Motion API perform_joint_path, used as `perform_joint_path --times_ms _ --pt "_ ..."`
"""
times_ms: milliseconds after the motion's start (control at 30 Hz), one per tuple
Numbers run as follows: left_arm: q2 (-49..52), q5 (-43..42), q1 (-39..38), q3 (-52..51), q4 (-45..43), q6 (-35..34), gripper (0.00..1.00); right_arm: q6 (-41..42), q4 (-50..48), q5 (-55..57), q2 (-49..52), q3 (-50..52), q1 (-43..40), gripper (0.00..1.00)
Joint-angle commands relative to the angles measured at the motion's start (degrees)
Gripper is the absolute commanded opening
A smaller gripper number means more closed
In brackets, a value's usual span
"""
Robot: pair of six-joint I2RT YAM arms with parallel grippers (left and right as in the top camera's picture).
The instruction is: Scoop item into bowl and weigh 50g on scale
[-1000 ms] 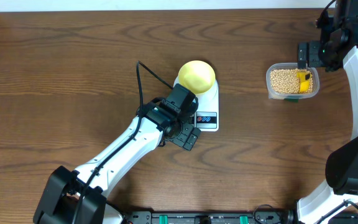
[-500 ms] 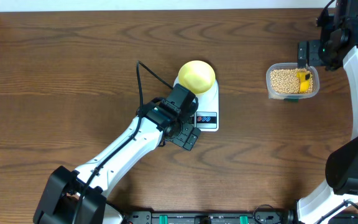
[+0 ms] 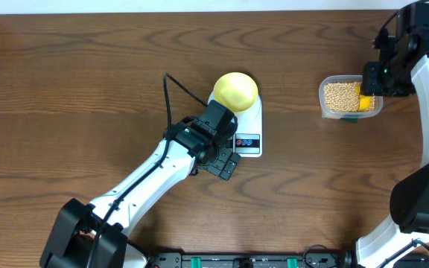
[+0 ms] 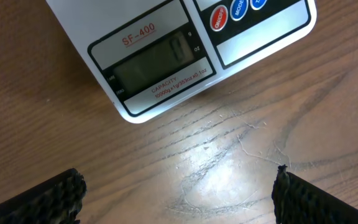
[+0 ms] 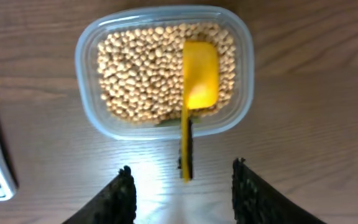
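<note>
L gripper [image 4: 178, 183] sits low over the table [image 3: 88, 89] just in front of the scale [image 3: 248, 140], its 2 fingers wide apart, holding nothing. Bowl [image 3: 235, 91] stands on the scale's back half. Well to the right: clear tub [image 3: 324, 104] w/ beans [image 3: 339, 97], yellow scoop [image 5: 201, 74] lying on them. R gripper [image 5: 182, 177] has its fingers apart, 1 each side of the scoop's handle, not touching it.

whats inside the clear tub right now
Beige beans fill the tub, with the yellow scoop lying on top, handle reaching over the rim. Beans under its head and the tub's floor are covered.
</note>
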State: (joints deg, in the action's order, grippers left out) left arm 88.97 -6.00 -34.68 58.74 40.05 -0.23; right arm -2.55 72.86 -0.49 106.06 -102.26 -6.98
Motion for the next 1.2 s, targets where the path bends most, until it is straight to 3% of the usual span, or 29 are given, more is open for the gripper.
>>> perform_joint_path --times_ms 0,167,433,767,867,1167 --pt "-0.1 0.7 0.0 0.4 0.2 -0.9 0.98 0.3 0.0 -1.1 -0.4 0.8 0.3 0.48" --pt "-0.1 0.7 0.0 0.4 0.2 -0.9 0.98 0.3 0.0 -1.2 0.0 0.9 0.5 0.40" --pt "-0.1 0.7 0.0 0.4 0.2 -0.9 0.98 0.3 -4.3 2.5 0.1 5.0 0.9 0.43" --pt "-0.1 0.7 0.0 0.4 0.2 -0.9 0.98 -0.3 -11.4 2.6 0.1 8.3 0.9 0.14" --pt "-0.1 0.7 0.0 0.4 0.2 -0.9 0.98 -1.4 -13.5 2.5 0.1 8.3 0.9 0.01" --pt "-0.1 0.7 0.0 0.4 0.2 -0.9 0.98 -2.9 -19.5 2.5 0.1 8.3 0.9 0.01"
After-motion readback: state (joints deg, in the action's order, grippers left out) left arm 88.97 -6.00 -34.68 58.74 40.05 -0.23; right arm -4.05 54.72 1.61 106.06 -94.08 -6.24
